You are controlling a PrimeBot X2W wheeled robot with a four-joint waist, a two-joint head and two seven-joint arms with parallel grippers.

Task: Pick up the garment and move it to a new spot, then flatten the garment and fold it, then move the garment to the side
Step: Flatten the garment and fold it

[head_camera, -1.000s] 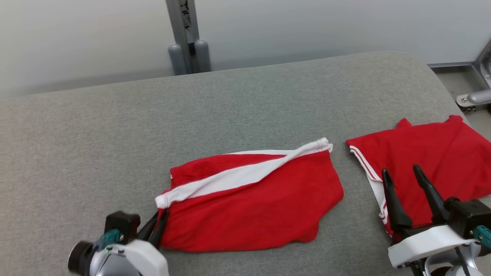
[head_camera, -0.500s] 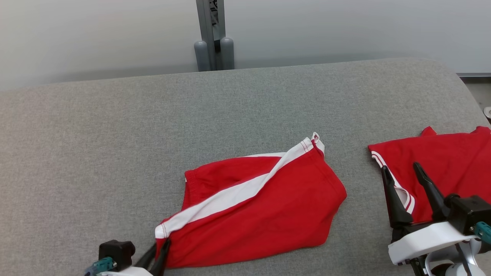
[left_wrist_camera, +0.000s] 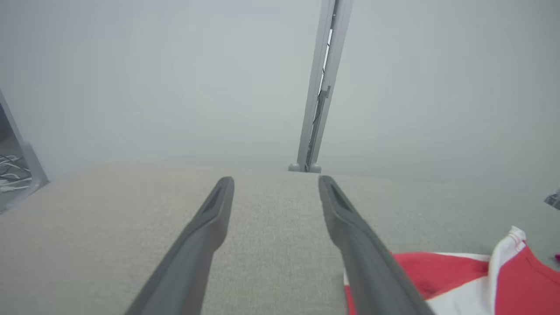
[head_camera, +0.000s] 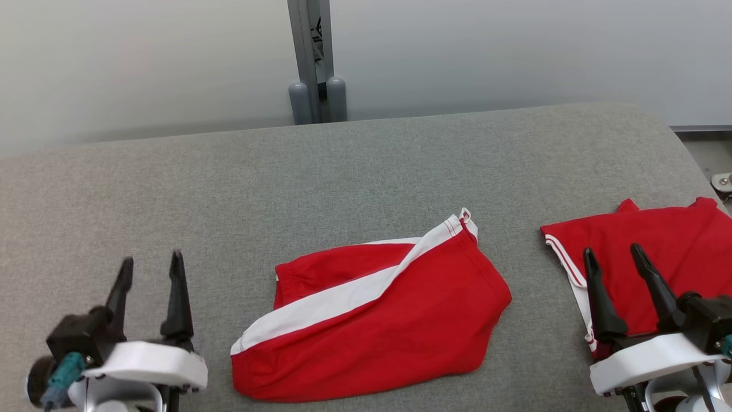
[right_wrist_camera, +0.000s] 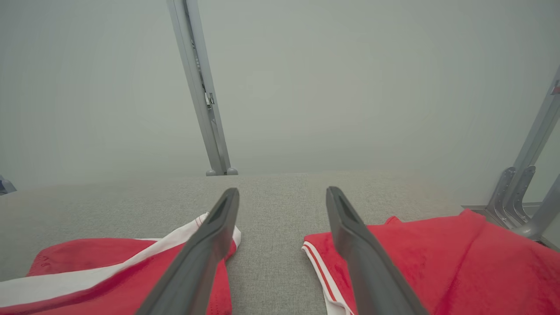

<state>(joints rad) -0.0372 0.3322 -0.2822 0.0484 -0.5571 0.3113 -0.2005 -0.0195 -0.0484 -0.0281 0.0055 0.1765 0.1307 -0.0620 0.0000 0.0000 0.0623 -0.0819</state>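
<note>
The garment (head_camera: 389, 326) is a pair of red shorts. It lies folded on the grey surface (head_camera: 343, 171), near the front edge and about in the middle between the two arms. A broad white stripe (head_camera: 343, 297) runs across it on a slant, from the near left corner up to the far right corner. At the far right corner two thin red lines cross the stripe's end. The cloth lies mostly flat, with soft wrinkles. Its right side is a rounded fold, and at the far left the red edge looks gathered, like a waistband.

The left gripper (head_camera: 152, 260) stands to the left of the garment, apart from it. Its fingers are spread wide and nothing is between them. In the left wrist view, the left gripper (left_wrist_camera: 275, 180) has only grey surface between its fingers, and the garment (left_wrist_camera: 481, 284) is at the lower right.

The right gripper (head_camera: 612, 250) is also spread wide and holds nothing. It is above the left edge of a second red garment (head_camera: 657, 246) with white trim, which lies to the right, apart from the shorts. I cannot tell whether it touches that cloth.

A metal post (head_camera: 311, 57) stands behind the surface.
</note>
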